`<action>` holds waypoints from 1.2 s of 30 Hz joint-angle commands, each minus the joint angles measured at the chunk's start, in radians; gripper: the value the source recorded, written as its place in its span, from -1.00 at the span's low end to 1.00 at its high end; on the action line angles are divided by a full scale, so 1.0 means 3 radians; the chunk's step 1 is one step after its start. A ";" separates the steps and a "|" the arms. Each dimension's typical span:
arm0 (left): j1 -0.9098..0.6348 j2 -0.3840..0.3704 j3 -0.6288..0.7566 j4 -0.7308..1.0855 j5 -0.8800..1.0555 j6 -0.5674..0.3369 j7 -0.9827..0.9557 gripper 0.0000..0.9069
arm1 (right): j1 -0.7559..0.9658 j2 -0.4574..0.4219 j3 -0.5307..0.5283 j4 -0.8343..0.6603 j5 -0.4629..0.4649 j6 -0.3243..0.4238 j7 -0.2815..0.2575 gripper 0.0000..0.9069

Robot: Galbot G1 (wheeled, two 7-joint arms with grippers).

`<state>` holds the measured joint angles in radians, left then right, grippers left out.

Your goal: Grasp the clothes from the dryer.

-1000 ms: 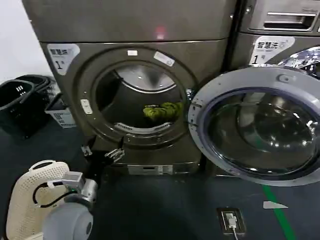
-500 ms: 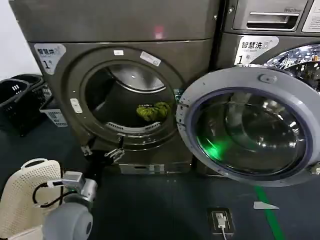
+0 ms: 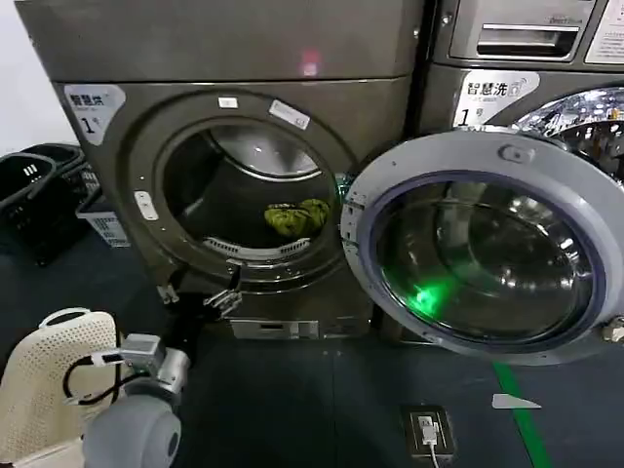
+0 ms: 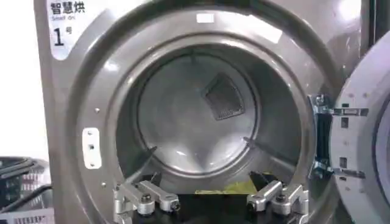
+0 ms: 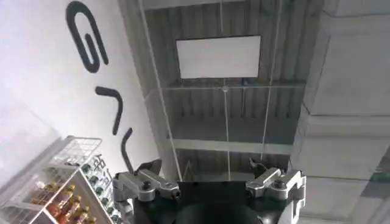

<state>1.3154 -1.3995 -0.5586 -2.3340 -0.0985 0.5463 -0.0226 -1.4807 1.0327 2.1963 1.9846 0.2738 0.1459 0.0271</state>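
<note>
The dryer [image 3: 390, 107] stands with its round door [image 3: 478, 244] swung open to the right. A small yellow-green bundle, the clothes [image 3: 297, 215], lies on the floor of the steel drum toward its right side. My left gripper [image 3: 198, 294] hangs open just below the front of the drum mouth, short of the clothes. In the left wrist view the left gripper [image 4: 205, 176] faces into the drum with nothing between its spread jaws, and a strip of the clothes [image 4: 225, 187] shows low between them. My right gripper [image 5: 204, 167] points up at the ceiling, open and holding nothing.
A second machine [image 3: 526, 49] stands right of the dryer, partly behind the open door. Black baskets [image 3: 29, 195] sit on the floor at the left. A white perforated basket [image 3: 39, 380] is by my left arm. A floor socket [image 3: 426, 429] and a green line [image 3: 522, 409] lie ahead.
The dryer and its door have slid a little to the left in the head view. My left gripper keeps its place under the drum mouth. The clothes have not moved.
</note>
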 commanded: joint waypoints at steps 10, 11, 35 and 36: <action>0.0002 -0.0003 0.0004 0.0005 -0.0003 -0.0003 0.0021 1.00 | -0.0003 0.0001 0.0004 0.0000 0.0006 0.0022 -0.0003 1.00; 0.0002 -0.0003 0.0004 0.0005 -0.0003 -0.0003 0.0022 1.00 | -0.0002 0.0000 0.0004 -0.0001 0.0007 0.0023 -0.0005 1.00; 0.0016 -0.0004 0.0012 -0.0025 0.0011 0.0000 0.0031 1.00 | 0.0000 0.0030 -0.0011 0.0017 0.0056 0.0054 -0.0022 1.00; 0.0020 -0.0004 0.0010 -0.0029 0.0012 0.0000 0.0030 1.00 | 0.0003 0.0031 -0.0013 0.0017 0.0055 0.0055 -0.0023 1.00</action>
<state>1.3210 -1.4011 -0.5551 -2.3413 -0.0956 0.5455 -0.0136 -1.4804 1.0416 2.1928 1.9894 0.2901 0.1620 0.0207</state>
